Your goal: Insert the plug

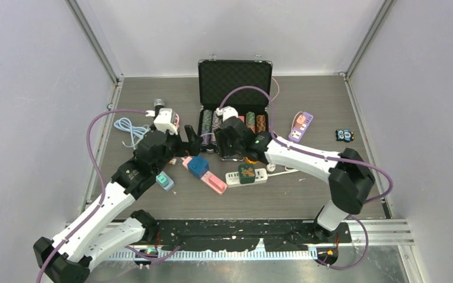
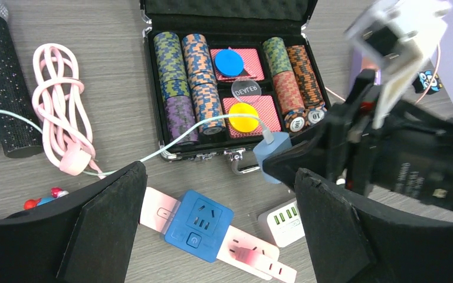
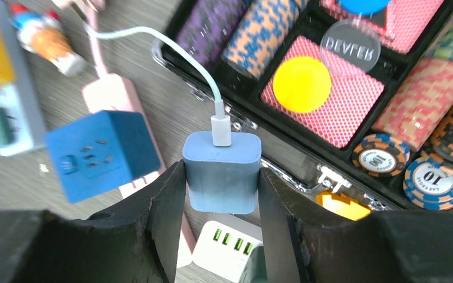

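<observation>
A grey wood-grain table (image 1: 307, 200) holds an open black case (image 1: 234, 79), its lid standing upright at the far side. Inside the case lie four rows of poker chips, two on each side of two red-backed card decks.

The left gripper (image 2: 219, 177) hangs with its two black fingers spread wide and nothing between them, above the far end of a pink power strip (image 2: 253, 259). The right gripper (image 3: 221, 194) is clamped on the plug (image 3: 222, 171), a blue-grey charger block, one finger against each of its sides. The plug is held off the table just in front of the case's front edge, near a blue cube socket (image 2: 199, 224) but apart from it.

Four power strips can be counted: the pink one carrying the cube, a white one (image 1: 246, 175) with green ports, a purple one (image 1: 301, 125) to the right of the case, and a light blue one at the left. A white cable (image 3: 171, 47) runs from the top of the plug. A coiled pink cable (image 2: 59, 106) lies beside a black glittery microphone (image 2: 6, 88).

Three discs rest on the decks: one blue, one yellow, and one clear disc (image 3: 350, 45) reading "DEALER". Two chip faces read "100" (image 3: 381, 160) and "10" (image 3: 435, 180).
</observation>
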`<action>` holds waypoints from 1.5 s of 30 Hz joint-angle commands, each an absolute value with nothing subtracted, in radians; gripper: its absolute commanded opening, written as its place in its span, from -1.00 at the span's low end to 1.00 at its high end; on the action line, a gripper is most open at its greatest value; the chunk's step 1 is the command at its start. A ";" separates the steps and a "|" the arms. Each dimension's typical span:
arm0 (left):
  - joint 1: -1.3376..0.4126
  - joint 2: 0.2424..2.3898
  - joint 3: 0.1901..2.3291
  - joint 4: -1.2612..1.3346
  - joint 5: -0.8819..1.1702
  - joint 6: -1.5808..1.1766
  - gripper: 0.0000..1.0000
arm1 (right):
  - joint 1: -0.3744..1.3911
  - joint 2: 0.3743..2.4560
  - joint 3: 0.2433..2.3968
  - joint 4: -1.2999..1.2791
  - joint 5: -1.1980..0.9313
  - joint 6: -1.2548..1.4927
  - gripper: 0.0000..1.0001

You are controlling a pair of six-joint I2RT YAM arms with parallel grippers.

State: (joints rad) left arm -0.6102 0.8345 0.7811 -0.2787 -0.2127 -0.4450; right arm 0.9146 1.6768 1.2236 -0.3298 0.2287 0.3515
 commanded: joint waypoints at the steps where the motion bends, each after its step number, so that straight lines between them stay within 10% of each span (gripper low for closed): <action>1: -0.602 0.780 0.797 -0.265 -0.206 -0.453 0.89 | 0.914 1.556 1.187 -0.155 0.230 0.341 -0.51; 19: -0.536 0.745 0.759 -0.074 0.040 -0.687 0.82 | 0.915 1.286 0.902 0.378 -0.037 0.223 -0.59; 45: -0.479 0.811 0.611 0.346 0.093 -1.012 0.76 | 0.924 1.267 0.873 0.388 -0.081 0.171 -0.58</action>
State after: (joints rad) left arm -0.4919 0.8078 0.5983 0.2379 0.1356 -1.0111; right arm 0.9146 1.2655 0.8673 0.3416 -0.0547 0.2096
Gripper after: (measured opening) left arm 0.915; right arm 0.495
